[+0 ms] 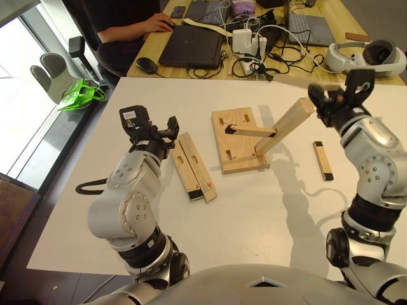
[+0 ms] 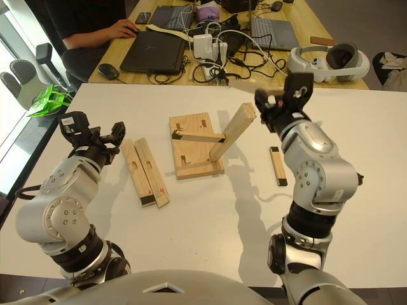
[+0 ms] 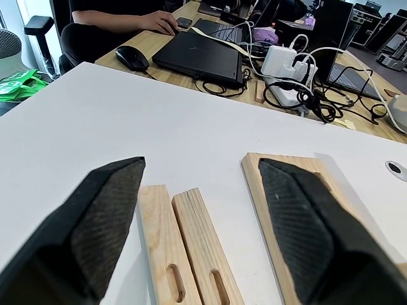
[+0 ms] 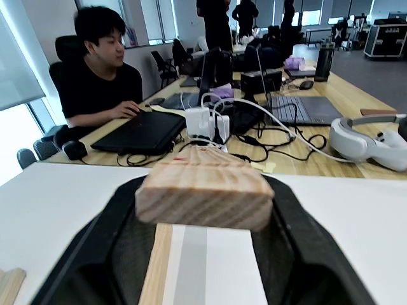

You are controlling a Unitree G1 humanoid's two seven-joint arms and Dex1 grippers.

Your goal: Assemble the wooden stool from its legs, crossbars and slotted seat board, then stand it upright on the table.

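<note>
The slotted seat board [image 1: 236, 159] lies flat in the middle of the white table. A wooden leg [image 1: 286, 126] leans up from the board's near right corner, with a thin crossbar [image 1: 251, 131] sticking out of it over the board. My right gripper [image 1: 321, 100] is shut on a separate wooden bar near the leg's top end [image 4: 202, 194]. Two more legs [image 1: 192, 166] lie side by side to the left of the board. My left gripper [image 3: 203, 229] hovers open well above the table, its fingers [image 3: 108, 222] wide apart. A short crossbar [image 1: 323, 160] lies alone to the right.
Behind the table stands a wooden desk [image 1: 331, 22] with laptops, a tangle of cables [image 1: 254, 47], a mouse [image 1: 146, 65] and a white headset [image 1: 369, 57]. The table's near half [image 1: 254, 222] is bare. Its left edge [image 1: 82, 165] drops to the floor.
</note>
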